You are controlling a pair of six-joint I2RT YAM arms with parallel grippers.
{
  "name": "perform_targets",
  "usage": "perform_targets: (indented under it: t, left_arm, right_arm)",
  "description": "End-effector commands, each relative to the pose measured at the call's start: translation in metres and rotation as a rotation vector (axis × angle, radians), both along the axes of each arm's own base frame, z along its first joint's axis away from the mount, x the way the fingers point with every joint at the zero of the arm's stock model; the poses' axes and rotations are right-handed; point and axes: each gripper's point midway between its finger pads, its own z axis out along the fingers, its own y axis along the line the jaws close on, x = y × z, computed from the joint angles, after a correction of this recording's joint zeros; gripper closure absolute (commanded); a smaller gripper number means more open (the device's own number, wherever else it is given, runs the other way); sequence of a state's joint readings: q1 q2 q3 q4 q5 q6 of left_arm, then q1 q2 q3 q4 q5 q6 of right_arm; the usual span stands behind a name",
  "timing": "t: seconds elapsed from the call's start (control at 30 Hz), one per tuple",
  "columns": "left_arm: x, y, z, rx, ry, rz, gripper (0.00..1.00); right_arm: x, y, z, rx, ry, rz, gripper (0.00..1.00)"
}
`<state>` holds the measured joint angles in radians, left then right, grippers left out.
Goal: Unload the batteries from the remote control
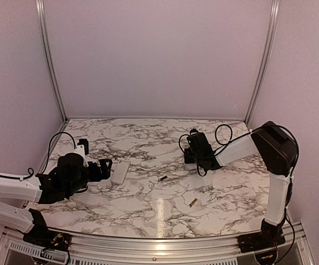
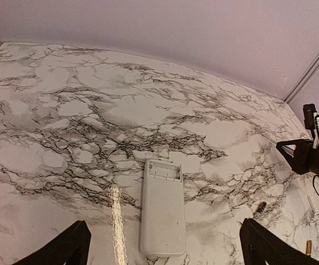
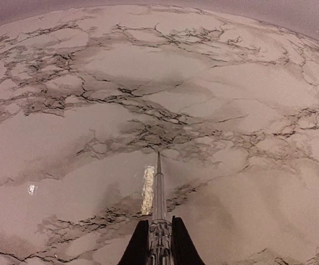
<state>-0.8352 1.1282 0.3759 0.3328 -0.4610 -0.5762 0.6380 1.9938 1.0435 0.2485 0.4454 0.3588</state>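
Left fingers (image 2: 65,248) spread, slim flat white plastic remote control (image 2: 162,215) ahead between them; right fingers (image 3: 139,248) pinch thin grey rod (image 3: 158,185). With that narrow hold, I'd expect slip.

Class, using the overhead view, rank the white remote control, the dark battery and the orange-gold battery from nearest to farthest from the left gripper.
1. White flat rectangular remote control, just in front of the open left gripper.
2. Small dark cylindrical battery, further to the right.
3. Small orange-gold cylindrical battery, furthest right, nearer the arm bases.
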Motion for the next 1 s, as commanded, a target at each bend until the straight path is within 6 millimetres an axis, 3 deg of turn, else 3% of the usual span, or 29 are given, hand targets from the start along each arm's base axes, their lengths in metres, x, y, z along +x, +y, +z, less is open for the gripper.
perform_targets:
  t: [0.0,0.23,0.63,0.8,0.97]
  left_arm:
    - [0.001,0.001,-0.002,0.005,-0.008,-0.004,0.01]
    - [0.0,0.001,-0.002,0.004,-0.01,-0.006,0.01]
    - [-0.001,0.002,0.001,-0.003,-0.017,-0.01,0.01]
    - [-0.002,0.003,0.003,-0.009,-0.022,-0.01,0.01]
    - [-0.004,0.005,0.006,-0.014,-0.033,-0.01,0.01]
  right_arm:
    - [-0.005,0.004,-0.021,0.032,0.051,0.02,0.92]
    - [-0.008,0.003,-0.028,0.035,0.076,0.017,0.81]
    - [-0.011,0.002,-0.03,0.033,0.093,0.02,0.8]
    - [-0.009,0.005,-0.01,0.039,0.07,0.033,0.78]
    - [-0.009,0.002,0.03,0.039,0.018,0.044,0.66]
